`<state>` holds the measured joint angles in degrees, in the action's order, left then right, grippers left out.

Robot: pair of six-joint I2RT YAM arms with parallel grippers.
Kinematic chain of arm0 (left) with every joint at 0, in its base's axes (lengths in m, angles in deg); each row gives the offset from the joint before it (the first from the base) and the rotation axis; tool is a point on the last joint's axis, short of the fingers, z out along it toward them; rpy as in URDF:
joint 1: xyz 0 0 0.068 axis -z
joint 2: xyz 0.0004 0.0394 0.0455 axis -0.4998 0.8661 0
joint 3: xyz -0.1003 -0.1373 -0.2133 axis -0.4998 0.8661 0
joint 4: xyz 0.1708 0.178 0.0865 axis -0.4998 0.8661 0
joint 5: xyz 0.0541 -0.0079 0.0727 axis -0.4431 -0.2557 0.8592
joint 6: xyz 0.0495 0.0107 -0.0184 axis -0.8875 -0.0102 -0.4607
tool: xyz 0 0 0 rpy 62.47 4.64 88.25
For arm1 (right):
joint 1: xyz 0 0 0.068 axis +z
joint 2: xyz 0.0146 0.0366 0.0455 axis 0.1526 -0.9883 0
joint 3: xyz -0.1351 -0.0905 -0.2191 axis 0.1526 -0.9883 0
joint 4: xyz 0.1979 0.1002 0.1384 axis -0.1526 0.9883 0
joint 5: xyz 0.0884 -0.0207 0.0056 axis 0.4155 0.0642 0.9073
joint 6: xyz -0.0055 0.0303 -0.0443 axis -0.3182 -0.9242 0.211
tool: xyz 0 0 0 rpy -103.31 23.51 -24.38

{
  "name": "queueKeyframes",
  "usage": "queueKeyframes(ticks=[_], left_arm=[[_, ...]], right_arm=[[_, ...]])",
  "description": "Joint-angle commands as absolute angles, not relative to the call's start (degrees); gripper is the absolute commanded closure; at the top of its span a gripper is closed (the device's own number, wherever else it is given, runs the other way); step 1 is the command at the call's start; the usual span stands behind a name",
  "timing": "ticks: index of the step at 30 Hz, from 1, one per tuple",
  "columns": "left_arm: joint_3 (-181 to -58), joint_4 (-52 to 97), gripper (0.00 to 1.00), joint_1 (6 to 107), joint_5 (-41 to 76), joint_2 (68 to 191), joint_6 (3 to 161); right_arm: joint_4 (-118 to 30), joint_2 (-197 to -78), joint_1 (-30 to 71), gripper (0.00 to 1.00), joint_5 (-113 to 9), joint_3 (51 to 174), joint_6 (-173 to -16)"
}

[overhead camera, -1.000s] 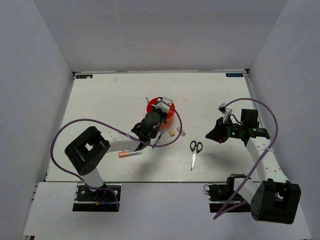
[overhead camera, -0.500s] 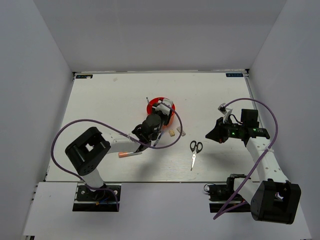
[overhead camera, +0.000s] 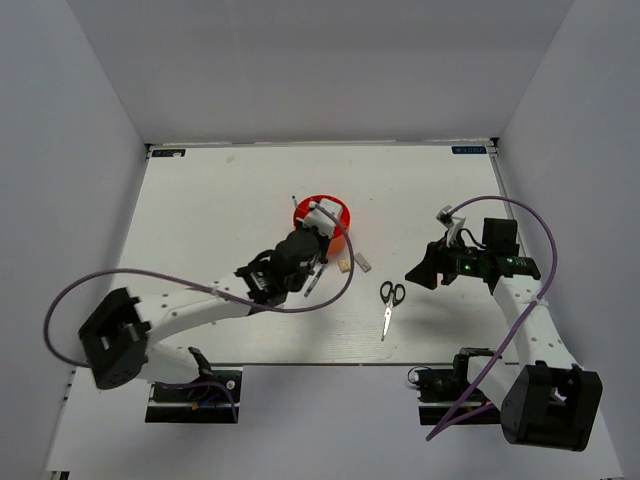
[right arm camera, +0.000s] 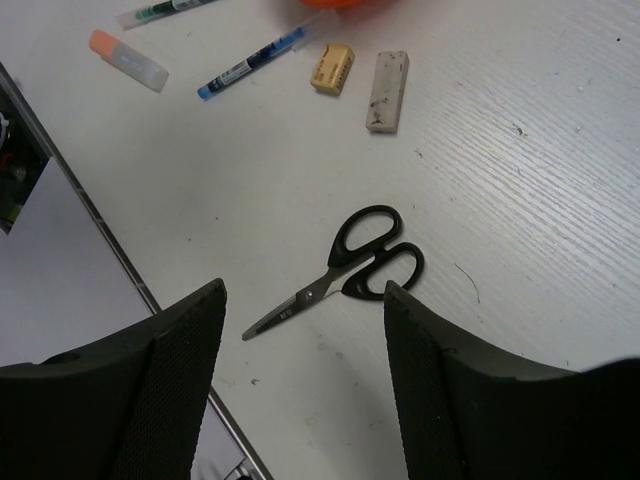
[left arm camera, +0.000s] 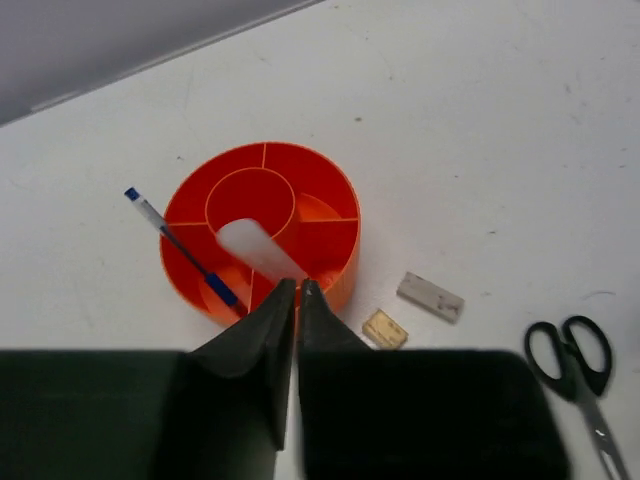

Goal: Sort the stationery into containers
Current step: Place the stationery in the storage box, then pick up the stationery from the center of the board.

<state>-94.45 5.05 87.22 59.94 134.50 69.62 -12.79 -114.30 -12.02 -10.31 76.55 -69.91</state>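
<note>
- One round orange-red plastic desk organizer (left arm camera: 343, 262) stands mid-table on the white table (overhead camera: 200, 200). It has a central well with ring compartments around it.
- Thin blue-capped pen (left arm camera: 185, 250) leans in the organizer's left ring compartment. Its uncapped end sticks out past the rim and points up-left in the left wrist view, so the long axis is diagonal.
- Pale tube-like item (left arm camera: 258, 246) lies across the near wall of the central well. It is blurred, and I cannot tell what it is.
- Left gripper (left arm camera: 291, 288) hovers over the organizer's near rim, jaws pressed together with nothing between them.
- Beige eraser block (left arm camera: 385, 328) and greyish eraser block (left arm camera: 430, 297) lie on the table just right of the organizer, not touching each other.
- Black-handled silver scissors (overhead camera: 388, 302) lie right of the erasers with blades together. The handles are toward the far side and the tips point at the near edge.
- Right gripper (overhead camera: 412, 274) hangs near the scissors, jaws spread wide and holding nothing.
- Second blue pen (right arm camera: 250, 65) and stubby clear marker tube with orange cap (right arm camera: 128, 60) lie flat on the table.
</note>
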Motion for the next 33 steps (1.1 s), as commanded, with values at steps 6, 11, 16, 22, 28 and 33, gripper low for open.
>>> queueKeyframes(ticks=[6, 11, 16, 22, 28, 33], left_arm=[[-104.47, 69.32, 0.41, 77.19, 40.55, 121.67, 88.64], [-99.2, 71.14, 0.4, 71.56, 36.93, 116.04, 87.23], [-96.21, 72.63, 0.83, 69.27, 34.91, 114.89, 86.79], [-97.78, 75.54, 0.47, 69.36, 29.56, 120.95, 81.02], [-102.26, 77.12, 0.3, 70.76, 24.62, 131.94, 70.72], [-105.16, 75.89, 0.29, 72.08, 27.79, 139.58, 65.08]], right_arm=[[-12.83, -113.56, -11.85, 0.37, -9.33, 77.96, -69.56], [-12.83, -114.0, -11.85, 0.38, -9.24, 77.87, -69.65], [-12.74, -113.74, -11.94, 0.38, -9.68, 77.78, -69.56], [-12.83, -114.18, -11.94, 0.38, -9.42, 77.69, -69.74], [-12.83, -114.09, -11.94, 0.38, -9.24, 77.87, -69.74], [-12.65, -113.91, -12.12, 0.38, -8.89, 77.78, -69.56]])
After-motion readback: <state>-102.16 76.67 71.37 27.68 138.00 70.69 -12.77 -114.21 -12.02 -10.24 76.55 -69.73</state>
